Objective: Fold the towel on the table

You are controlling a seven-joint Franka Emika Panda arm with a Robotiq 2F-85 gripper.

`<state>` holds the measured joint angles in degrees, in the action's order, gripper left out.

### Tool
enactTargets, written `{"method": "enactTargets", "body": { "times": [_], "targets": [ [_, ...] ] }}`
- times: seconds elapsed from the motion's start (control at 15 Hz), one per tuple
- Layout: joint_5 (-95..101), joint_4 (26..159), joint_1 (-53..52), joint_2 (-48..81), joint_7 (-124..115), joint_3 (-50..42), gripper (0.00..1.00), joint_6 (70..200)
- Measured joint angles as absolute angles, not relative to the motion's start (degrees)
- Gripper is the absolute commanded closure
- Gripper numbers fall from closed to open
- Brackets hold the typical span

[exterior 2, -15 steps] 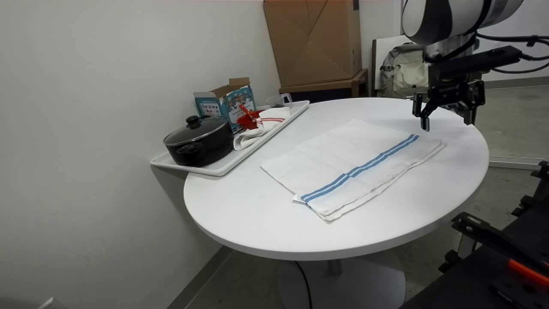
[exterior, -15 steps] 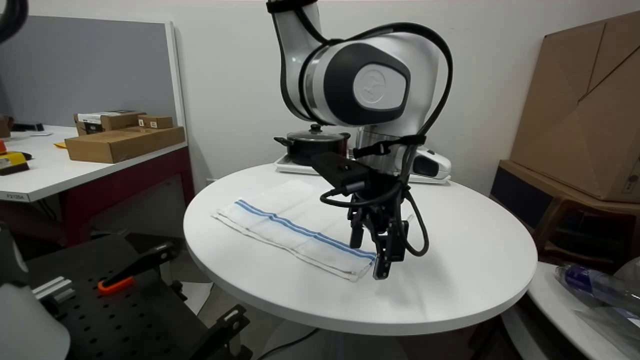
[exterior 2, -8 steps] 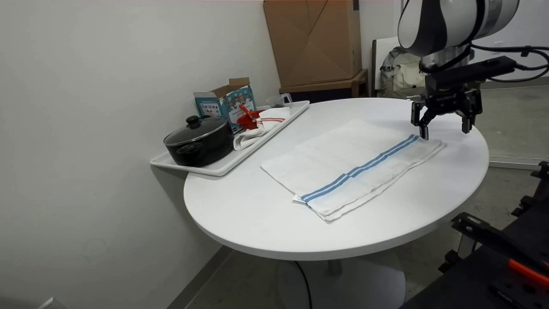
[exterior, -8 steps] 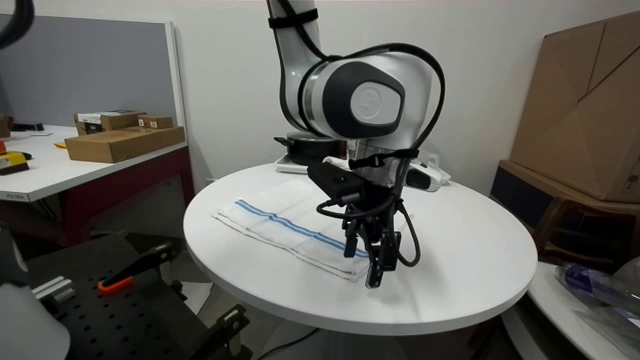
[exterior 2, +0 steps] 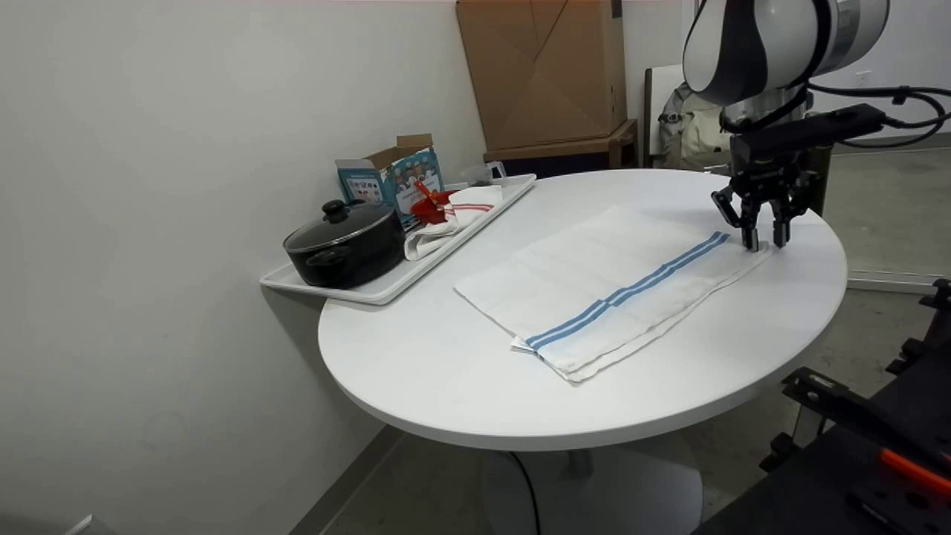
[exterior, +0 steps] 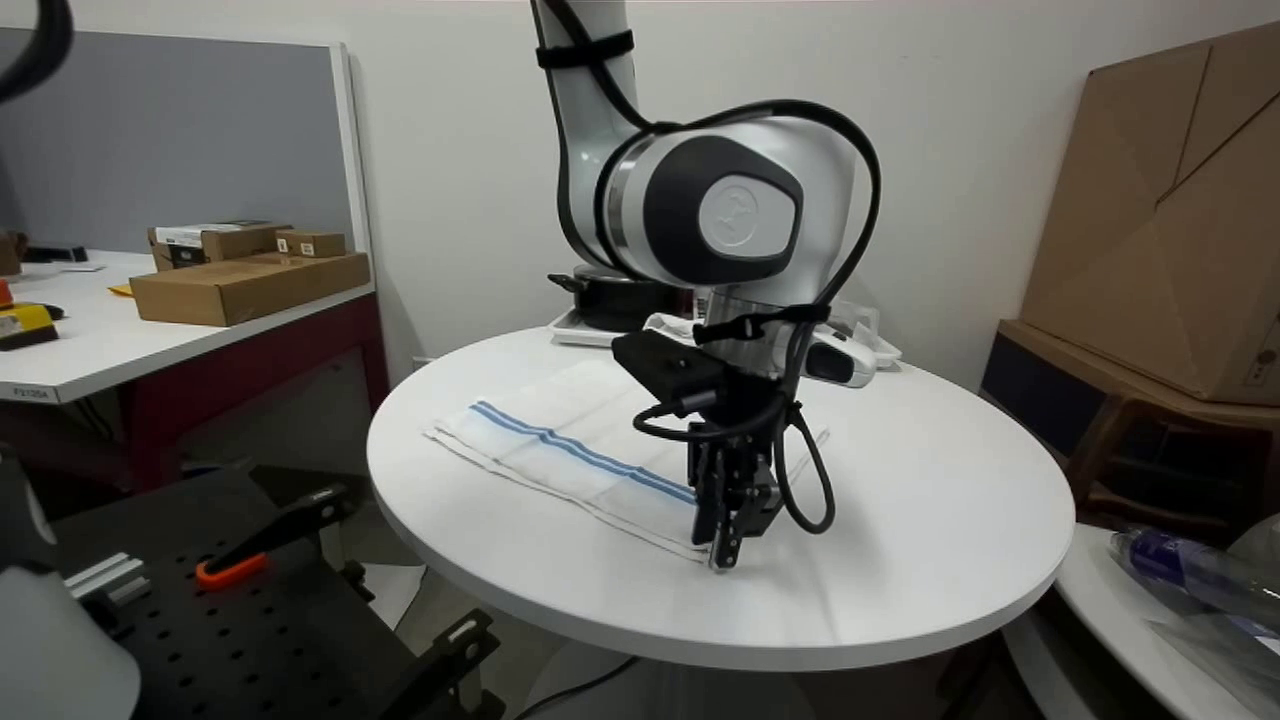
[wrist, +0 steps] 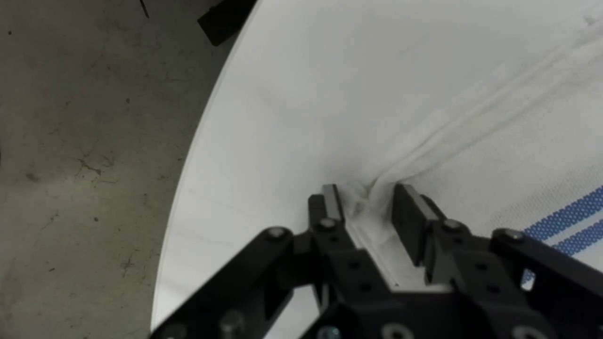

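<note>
1. Round bench [exterior 2: 446,371] below the hand [wrist: 365,197] bears the towel [exterior 2: 609,282], its corner [wrist: 382,207] between parted fingers [wrist: 411,219].
2. Pinching too shallowly could let the corner slip.
3. Catching one layer could skew the fold.

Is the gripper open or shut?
Partly open: wrist view shows the gripper with its fingers apart, towel bunched between them. Firm grip: cannot tell.

Round white table [exterior 2: 416,371], blue-striped towel [exterior 2: 594,279] on it, tray [exterior 2: 405,279] overhanging its edge
</note>
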<state>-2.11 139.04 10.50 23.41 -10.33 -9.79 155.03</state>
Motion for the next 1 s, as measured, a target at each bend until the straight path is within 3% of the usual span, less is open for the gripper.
{"method": "enactTargets", "body": {
  "times": [0.13, 1.0],
  "targets": [
    [-2.11, 138.88, 10.26, 23.42, -10.33, -9.78, 1.0, 155.03],
    [-2.28, 139.02, 9.34, 17.07, -9.83, -6.89, 0.97, 154.97]
  ]
}}
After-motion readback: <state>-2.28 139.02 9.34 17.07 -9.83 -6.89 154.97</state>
